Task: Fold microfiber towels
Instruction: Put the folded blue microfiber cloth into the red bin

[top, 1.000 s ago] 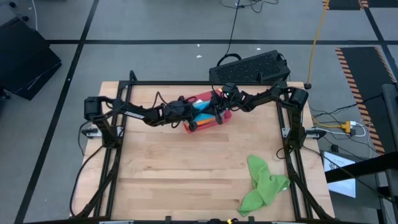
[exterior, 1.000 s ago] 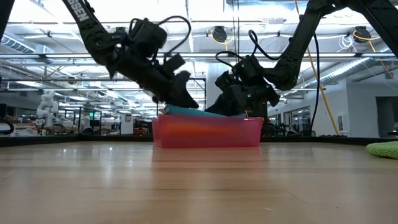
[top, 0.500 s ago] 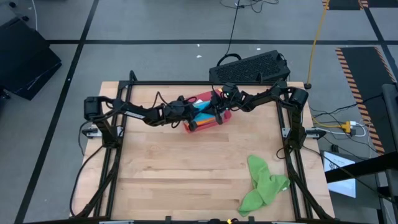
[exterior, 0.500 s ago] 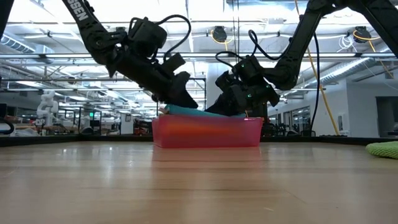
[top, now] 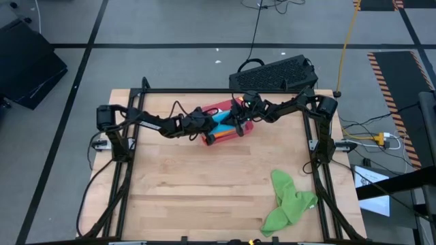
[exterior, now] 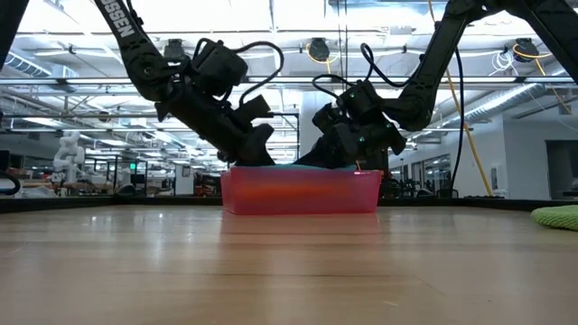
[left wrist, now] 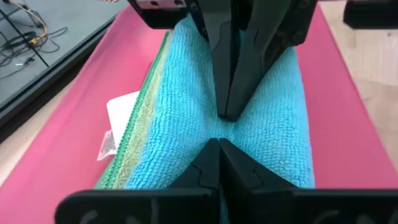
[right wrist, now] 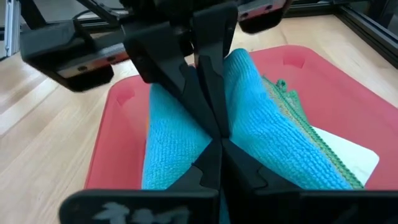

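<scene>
At the far edge of the bench [top: 170, 177], over the red tray [top: 246, 126], both my grippers meet nose to nose. My left gripper [left wrist: 219, 144] has its jaws pressed together on the top of the bright blue towel [left wrist: 273, 137], and my right gripper [right wrist: 217, 144] is likewise closed tight against that same cloth from the opposite side. I judge the two tips are pinning the folded stack flat so it sits snug inside the tray. Under the blue one, a green towel edge [left wrist: 134, 140] shows along one side, beside a white label [left wrist: 121, 115]. A bright green towel [top: 289, 202] lies crumpled near the bench's right front corner, well apart from the tray, not yet folded.
</scene>
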